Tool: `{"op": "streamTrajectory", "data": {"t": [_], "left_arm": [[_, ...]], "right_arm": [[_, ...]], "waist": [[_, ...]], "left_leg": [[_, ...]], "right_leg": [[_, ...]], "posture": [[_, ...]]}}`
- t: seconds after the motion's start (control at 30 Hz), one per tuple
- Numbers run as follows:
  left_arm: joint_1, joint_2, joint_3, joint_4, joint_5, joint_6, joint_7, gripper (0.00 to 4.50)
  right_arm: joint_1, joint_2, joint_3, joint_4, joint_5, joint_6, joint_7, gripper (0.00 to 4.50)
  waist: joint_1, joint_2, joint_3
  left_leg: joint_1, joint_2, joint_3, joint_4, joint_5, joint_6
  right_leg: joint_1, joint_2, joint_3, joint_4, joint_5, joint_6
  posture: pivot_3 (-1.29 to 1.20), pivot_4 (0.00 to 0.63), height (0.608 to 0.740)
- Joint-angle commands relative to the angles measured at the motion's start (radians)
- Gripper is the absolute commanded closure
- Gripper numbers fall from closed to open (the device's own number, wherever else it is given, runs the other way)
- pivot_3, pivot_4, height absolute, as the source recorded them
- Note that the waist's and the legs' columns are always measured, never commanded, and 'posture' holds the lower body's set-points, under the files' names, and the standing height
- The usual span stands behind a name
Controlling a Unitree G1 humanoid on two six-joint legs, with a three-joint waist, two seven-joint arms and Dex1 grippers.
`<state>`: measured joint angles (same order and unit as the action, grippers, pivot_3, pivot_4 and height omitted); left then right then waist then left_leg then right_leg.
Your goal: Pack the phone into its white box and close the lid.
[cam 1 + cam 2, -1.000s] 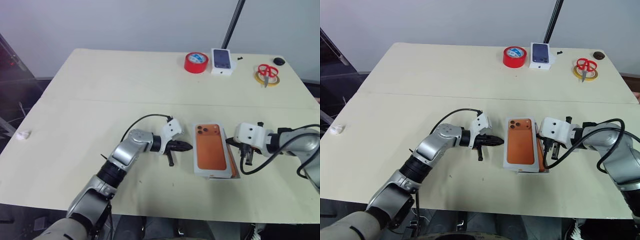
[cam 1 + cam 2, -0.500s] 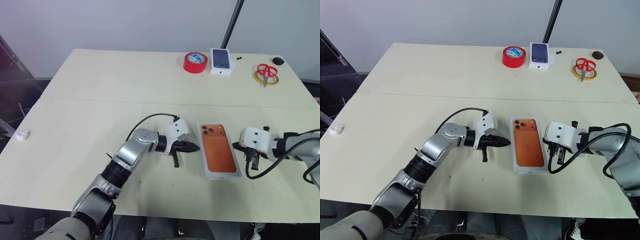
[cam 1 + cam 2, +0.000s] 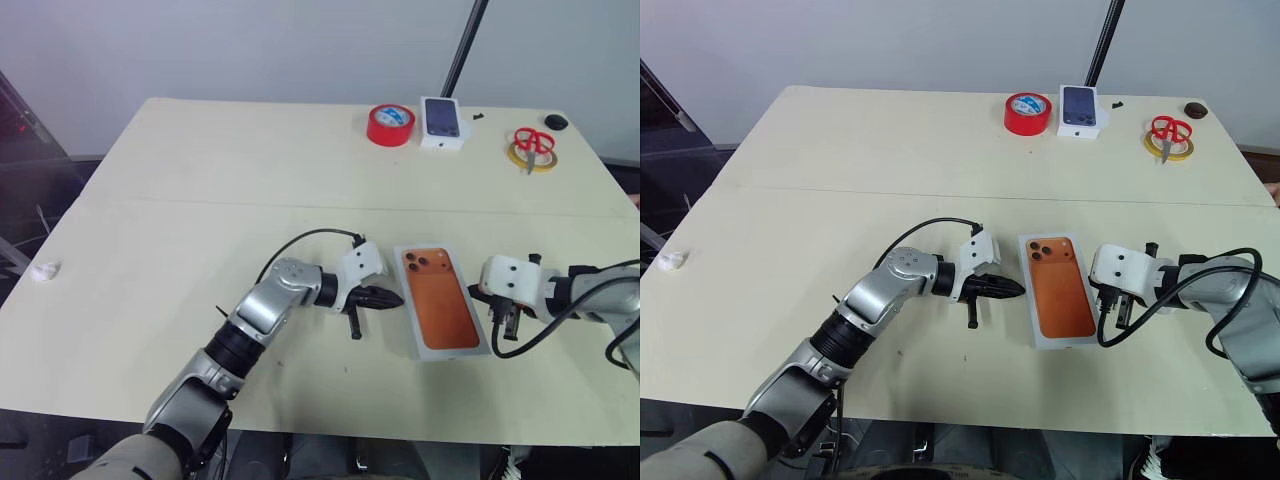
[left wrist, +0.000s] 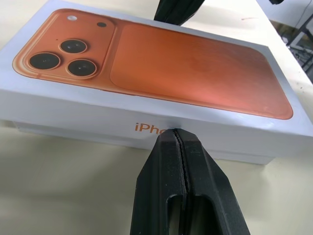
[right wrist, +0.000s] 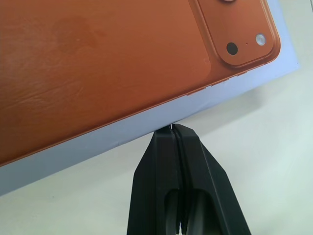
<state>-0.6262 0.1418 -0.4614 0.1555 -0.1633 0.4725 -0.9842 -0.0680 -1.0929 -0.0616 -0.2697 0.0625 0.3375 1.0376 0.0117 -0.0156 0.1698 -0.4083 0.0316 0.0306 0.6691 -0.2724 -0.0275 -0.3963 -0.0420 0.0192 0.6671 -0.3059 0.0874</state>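
Your left gripper [image 4: 175,132] is pinched shut, empty, tips at the side wall of the not yet fully closed white box [image 3: 441,312]; your right gripper [image 5: 173,128] is likewise shut at its opposite edge. You see the box flat on the table [image 3: 200,200], its lid [image 4: 161,63] picturing an orange phone.

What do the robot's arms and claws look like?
Both arms are shiny silver-grey metal with black joints. Each wrist carries a white blocky housing with a black cable looping out of it. The left claw and right claw are each two smooth black tapered fingers.
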Motion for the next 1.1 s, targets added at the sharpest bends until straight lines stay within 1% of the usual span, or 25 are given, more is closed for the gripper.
{"op": "streamTrajectory", "data": {"t": [0.03, 0.2, 0.3, 0.47, 0.63, 0.77, 0.97, 1.1], "left_arm": [[-0.007, -0.018, -0.012, -0.019, 0.007, -0.024, 0.005, 4.5], [0.0, -0.015, 0.0, -0.021, 0.004, -0.018, 0.013, 4.5], [0.013, 0.004, 0.031, -0.046, -0.015, -0.009, 0.014, 4.5], [-0.015, -0.004, 0.143, -0.047, -0.086, 0.039, 0.048, 4.5], [-0.065, -0.04, 0.144, 0.006, -0.071, 0.019, 0.073, 4.5], [-0.103, -0.081, 0.114, 0.093, -0.022, -0.023, 0.108, 4.5], [-0.138, -0.126, 0.061, 0.243, 0.054, -0.1, 0.125, 4.5], [-0.141, -0.134, 0.061, 0.29, 0.078, -0.126, 0.125, 4.5]], "right_arm": [[0.002, 0.003, -0.019, -0.018, 0.009, -0.013, -0.002, 4.46], [0.006, -0.008, -0.035, -0.008, 0.002, -0.013, -0.007, 4.46], [0.017, -0.037, -0.085, 0.01, 0.005, -0.008, 0.001, 4.46], [0.068, -0.071, -0.209, -0.054, 0.085, 0.043, 0.072, 4.46], [0.114, -0.054, -0.259, -0.189, 0.2, 0.14, 0.12, 4.46], [0.155, -0.028, -0.242, -0.276, 0.245, 0.197, 0.1, 4.46], [0.203, 0.002, -0.157, -0.309, 0.203, 0.209, 0.03, 4.46], [0.234, -0.001, -0.126, -0.289, 0.164, 0.19, 0.009, 4.46]], "waist": [[0.0, 0.0, 0.0], [0.0, 0.0, 0.0], [0.0, 0.0, 0.0], [0.0, 0.0, 0.0], [0.001, 0.0, 0.0], [0.001, 0.0, 0.0], [0.0, 0.0, 0.0], [0.0, -0.001, 0.0]], "left_leg": [[0.0, 0.0, 0.0, 0.0, 0.0, 0.0], [0.0, 0.0, 0.0, 0.0, 0.0, 0.0], [0.0, 0.0, 0.0, 0.0, 0.0, 0.0], [0.0, 0.0, 0.0, 0.0, 0.0, 0.0], [0.0, 0.0, 0.0, 0.0, 0.0, 0.0], [0.0, 0.0, -0.001, 0.001, 0.0, 0.0], [0.0, -0.001, -0.001, 0.001, 0.0, 0.0], [0.001, -0.001, -0.001, 0.001, 0.0, 0.0]], "right_leg": [[0.0, 0.0, 0.0, 0.0, 0.0, 0.0], [0.0, 0.0, 0.0, 0.0, 0.0, 0.0], [0.0, 0.0, 0.0, 0.0, 0.0, 0.0], [0.0, 0.0, 0.0, 0.0, 0.0, 0.0], [0.001, 0.0, 0.0, 0.0, 0.0, 0.0], [0.001, 0.0, 0.0, 0.0, 0.0, 0.0], [0.001, 0.0, 0.0, 0.0, 0.0, 0.001], [0.002, 0.0, 0.0, 0.0, 0.0, 0.001]], "posture": [[0.0, 0.15, 0.725], [0.0, 0.15, 0.725], [0.0, 0.15, 0.725], [0.0, 0.15, 0.725], [0.0, 0.15, 0.725], [0.0, 0.15, 0.725], [0.0, 0.15, 0.725], [0.0, 0.15, 0.725]]}}
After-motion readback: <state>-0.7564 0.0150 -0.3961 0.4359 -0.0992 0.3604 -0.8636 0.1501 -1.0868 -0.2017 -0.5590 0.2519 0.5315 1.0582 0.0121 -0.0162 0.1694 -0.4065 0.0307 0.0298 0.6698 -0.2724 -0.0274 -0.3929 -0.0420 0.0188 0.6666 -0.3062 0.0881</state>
